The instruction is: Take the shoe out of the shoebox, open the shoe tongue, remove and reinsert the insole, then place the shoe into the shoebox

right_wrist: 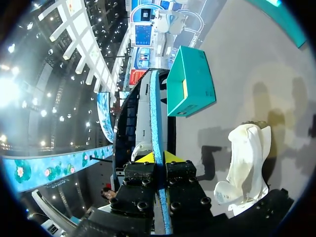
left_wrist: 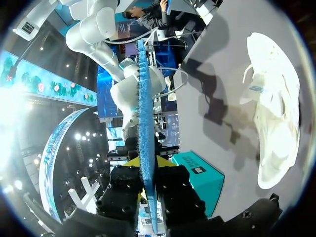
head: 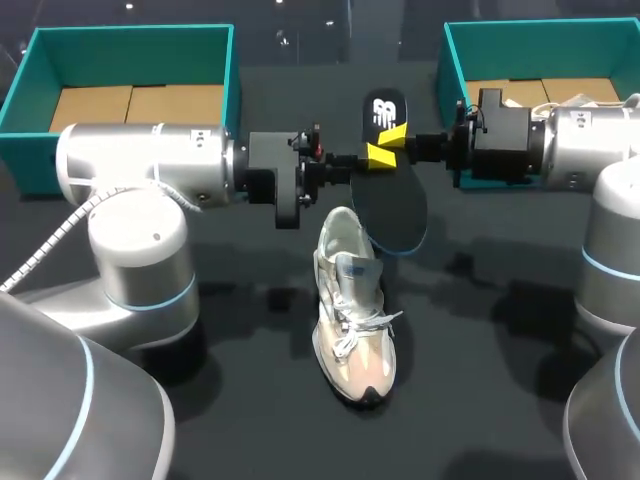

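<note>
One dark matte table (head: 250,400) sits under your arms. Two teal open-topped boxes with brown cardboard floors stand well behind your fingers: left shoebox (head: 130,40) and right shoebox (head: 540,30). The pale mesh shoe (head: 355,310) lies on the table below the fingertips, laces loose, touching neither gripper. The flat black insole (head: 392,210), with a blue foam edge, hangs over the shoe's heel end. Your left gripper (left_wrist: 148,165) and right gripper (right_wrist: 158,158) both pinch it, fingers clamped on its two faces.
</note>
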